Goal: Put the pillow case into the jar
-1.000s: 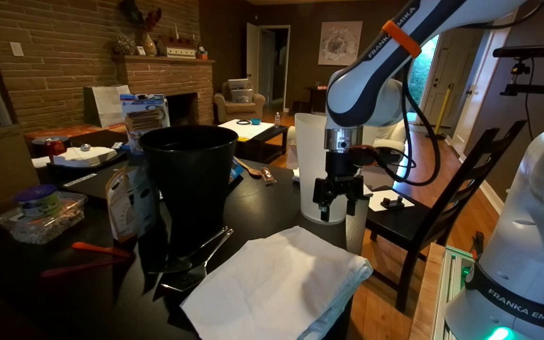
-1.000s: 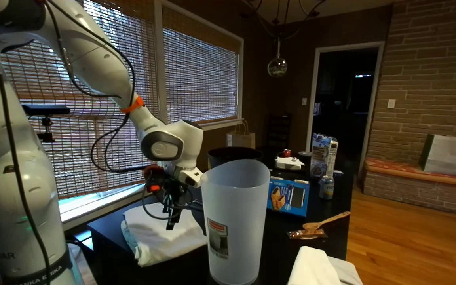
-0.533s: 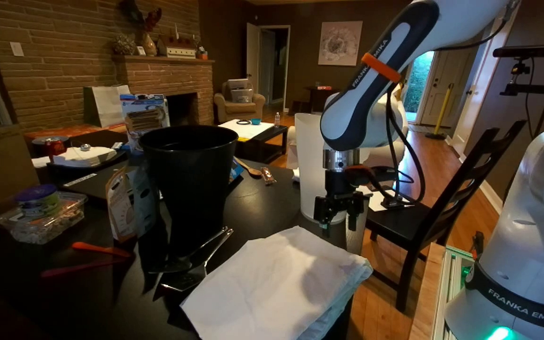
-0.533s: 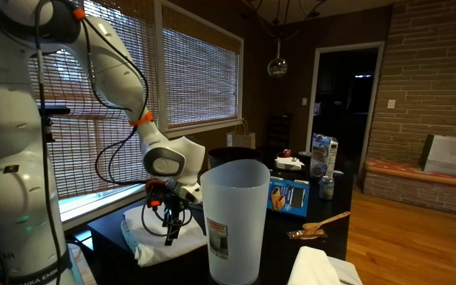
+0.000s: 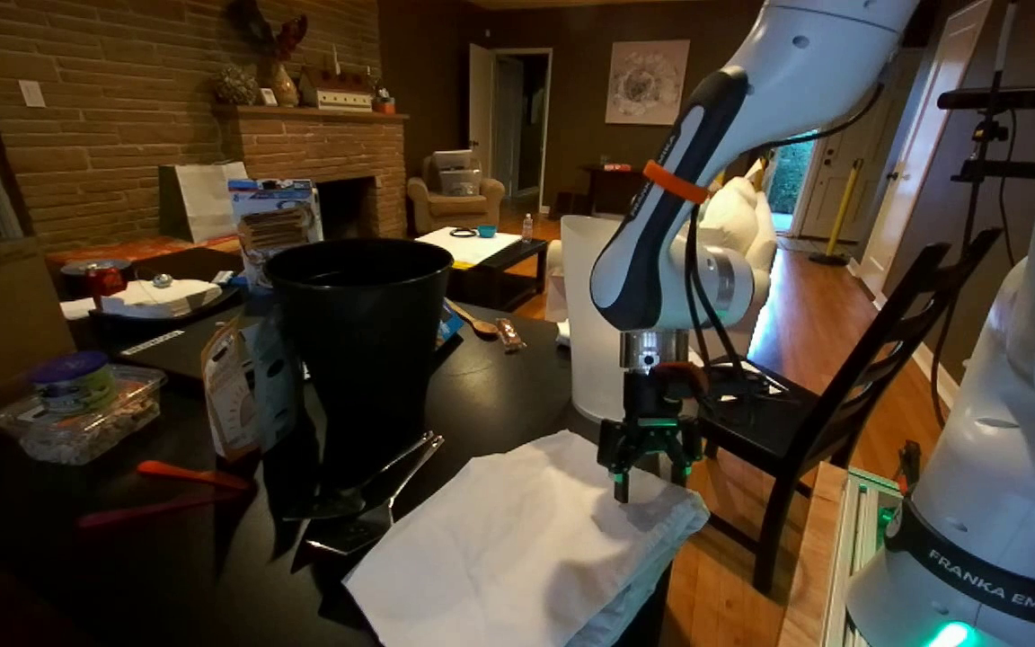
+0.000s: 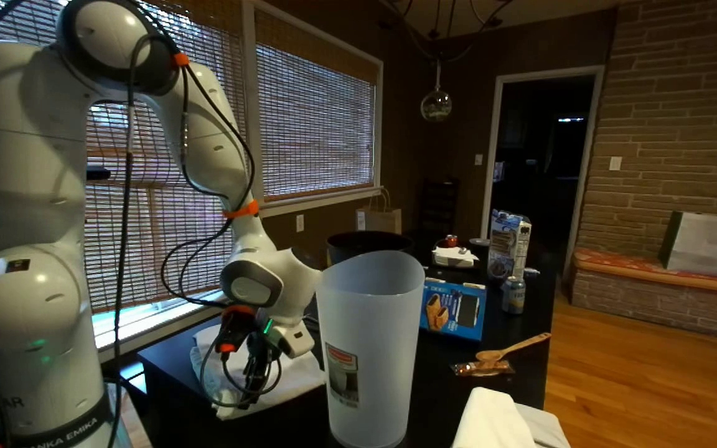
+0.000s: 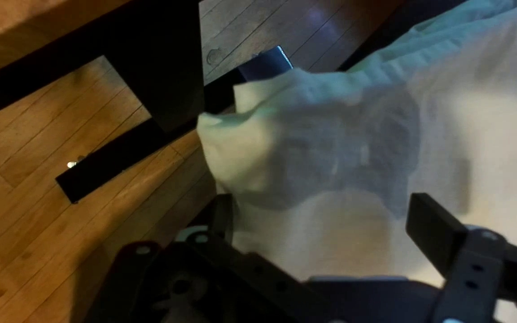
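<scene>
The pillow case, a folded white cloth, lies on the dark table in both exterior views (image 5: 499, 557) (image 6: 302, 367) and fills much of the wrist view (image 7: 487, 148). The jar, a tall translucent white cylinder, stands upright beside it in both exterior views (image 5: 591, 332) (image 6: 374, 342); the wrist view does not show it. My gripper (image 5: 655, 476) points down over the cloth's corner near the robot. In the wrist view the gripper (image 7: 323, 211) is open, with cloth below and between its fingers. One finger is by the cloth's edge. Contact cannot be told.
A tall black bucket (image 5: 360, 350) stands near the cloth, with metal tongs (image 5: 383, 503) between them. A blue box (image 6: 453, 309) and wooden spoon (image 6: 514, 347) lie beyond the jar. A black chair (image 5: 805, 422) stands by the table. The cloth's corner hangs at the table edge.
My gripper has moved down, and back toward the robot base, from beside the jar to just over the cloth's corner. The cloth and the jar have not moved.
</scene>
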